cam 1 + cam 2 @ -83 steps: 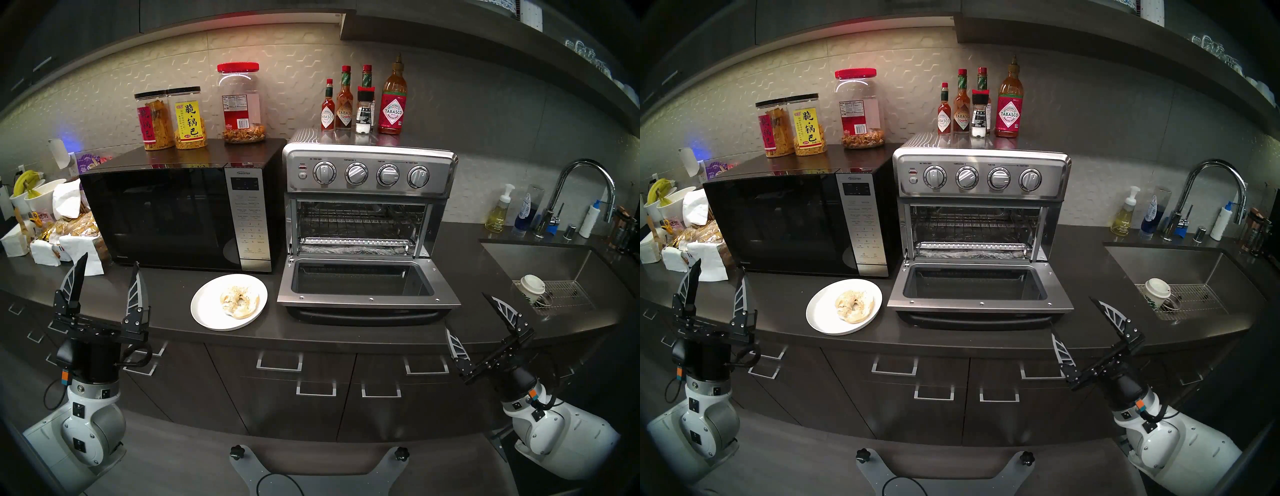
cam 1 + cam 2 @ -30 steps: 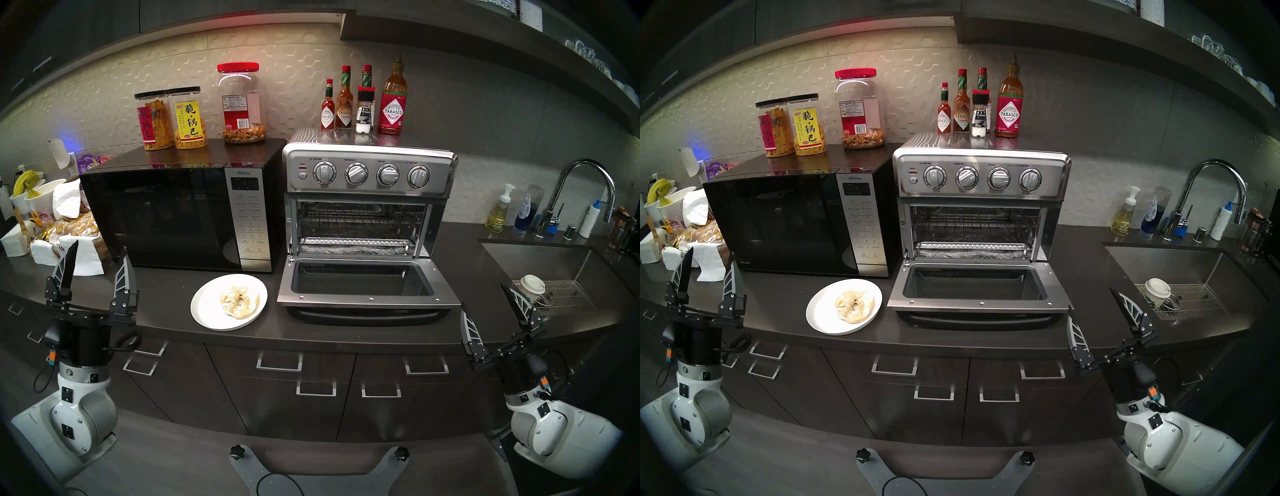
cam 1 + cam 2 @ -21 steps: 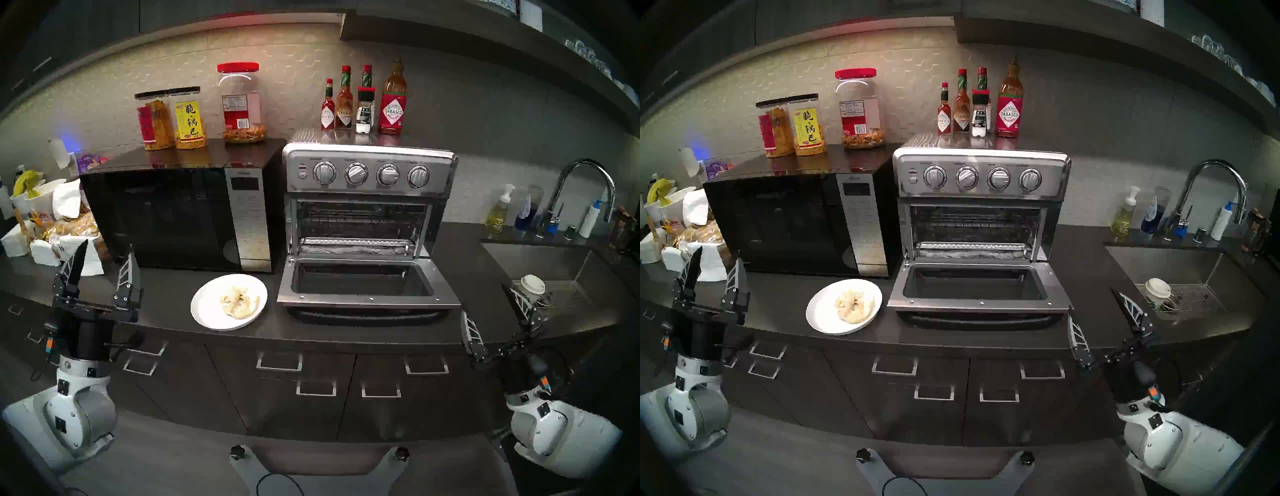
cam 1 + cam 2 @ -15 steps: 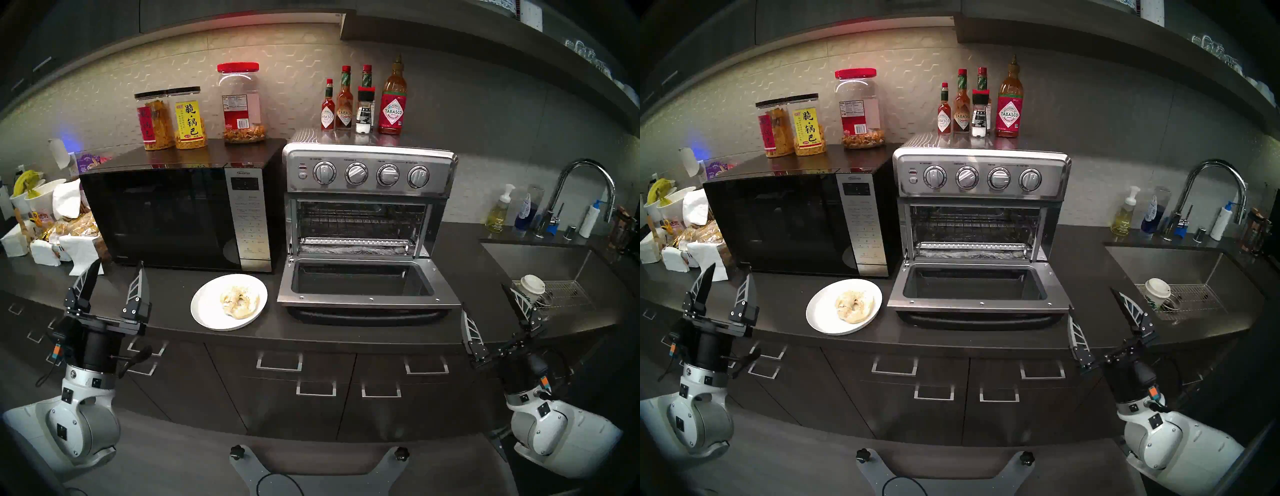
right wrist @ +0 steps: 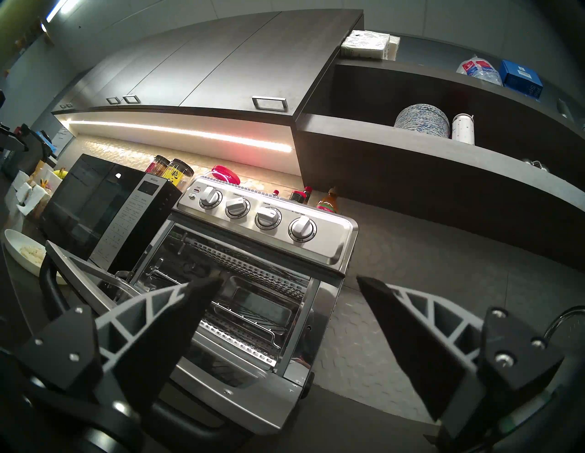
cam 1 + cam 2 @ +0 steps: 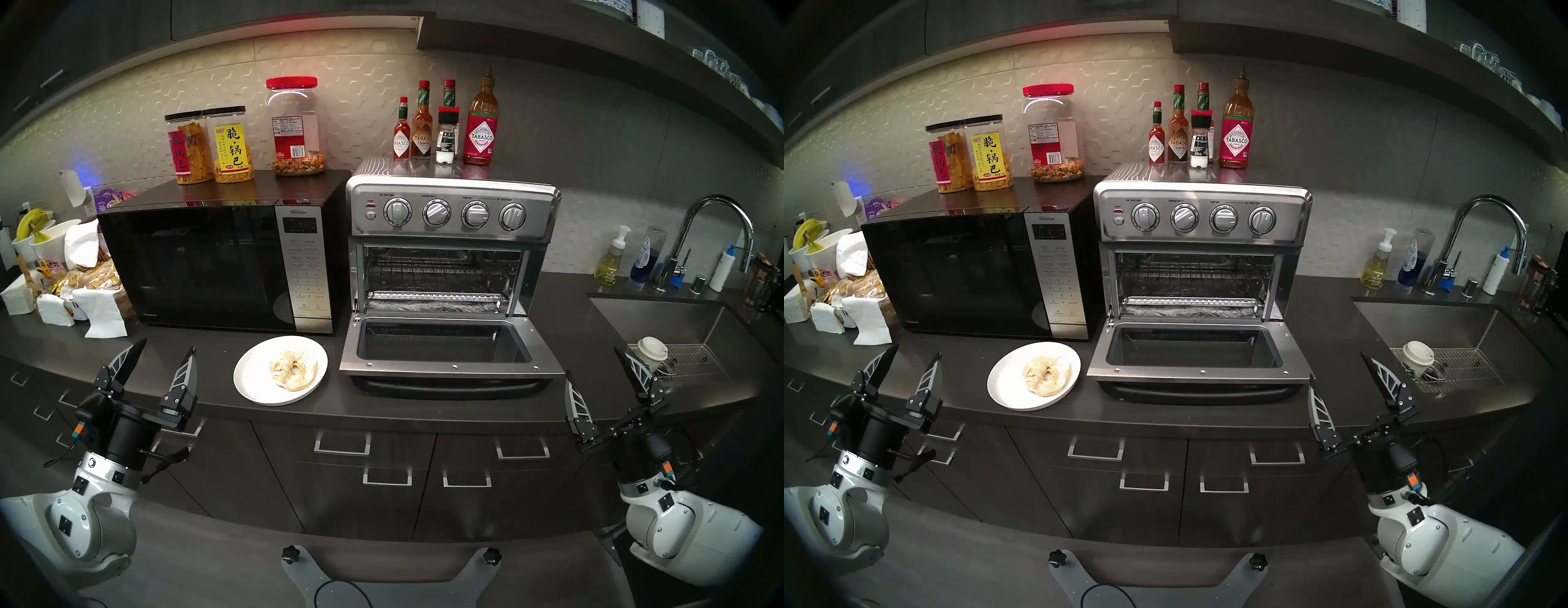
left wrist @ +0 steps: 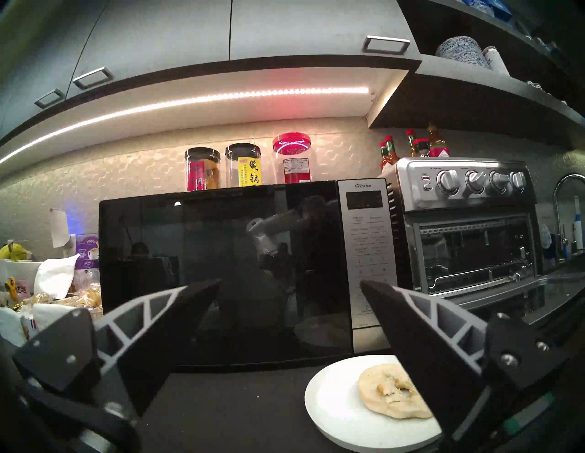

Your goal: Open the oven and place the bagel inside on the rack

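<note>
The stainless-steel oven (image 6: 452, 208) stands on the counter with its glass door (image 6: 445, 352) dropped flat toward me. The wire rack (image 6: 441, 269) spans the bare cavity. The pale bagel (image 6: 294, 369) lies on a white plate (image 6: 254, 382) just left of the door. My left gripper (image 6: 167, 346) hovers open over the counter's front edge, left of the plate, tilted toward it; in its wrist view the bagel (image 7: 387, 392) sits beside the right finger. My right gripper (image 6: 592, 361) hangs open off the door's right corner, holding nothing, facing the oven (image 5: 269, 218).
A black microwave (image 6: 212, 263) with snack jars on top stands left of the oven. Sauce bottles (image 6: 445, 127) crowd the oven's top. Bread bags and napkins (image 6: 85, 288) fill the far left. At the right, a sink (image 6: 679, 322) holds a paper cup (image 6: 653, 352).
My left gripper has come down and to the right, from in front of the napkins toward the plate, and now tilts right. The right arm has shifted slightly up and to the right.
</note>
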Robot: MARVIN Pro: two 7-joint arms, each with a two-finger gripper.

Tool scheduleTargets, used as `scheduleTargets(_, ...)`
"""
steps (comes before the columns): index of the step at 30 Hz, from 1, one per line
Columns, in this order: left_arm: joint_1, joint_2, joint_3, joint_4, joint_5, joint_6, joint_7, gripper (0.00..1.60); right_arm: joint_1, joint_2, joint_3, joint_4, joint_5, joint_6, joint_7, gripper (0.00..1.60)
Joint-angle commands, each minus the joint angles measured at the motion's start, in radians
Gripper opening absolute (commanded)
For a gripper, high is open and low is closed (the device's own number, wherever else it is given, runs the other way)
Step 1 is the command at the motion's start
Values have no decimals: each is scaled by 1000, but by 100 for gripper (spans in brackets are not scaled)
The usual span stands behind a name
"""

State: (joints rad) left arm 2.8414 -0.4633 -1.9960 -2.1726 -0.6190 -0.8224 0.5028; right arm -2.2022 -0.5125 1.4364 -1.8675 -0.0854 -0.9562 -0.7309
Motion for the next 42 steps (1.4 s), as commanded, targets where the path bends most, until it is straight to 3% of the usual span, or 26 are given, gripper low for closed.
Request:
scheduleTargets(1, 38, -27, -77, -31, -97, 12, -108, 160, 7, 7, -2, -9, -1, -4, -9, 160)
scheduleTargets(10, 38, -43, -135, -64, -287, 113, -273, 160, 7, 9, -4, -9, -4, -4, -13, 160)
scheduleTargets(24, 38, -94, -276, -72, -515, 412, -541, 160, 9, 13, -9, -8, -9, -4, -22, 160)
scheduleTargets(30, 38, -111, -320, -59, -548, 547, -634, 160, 10, 17, -12, -8, -11, -4, -28, 160)
scheduleTargets(36, 38, -116, -367, -50, -509, 670, -657, 160, 11, 21, -16, -8, -14, -4, -36, 160)
scheduleTargets(42, 38, -119, -437, -77, -458, 796, -628, 160, 13, 27, -22, -8, -18, -4, -47, 160)
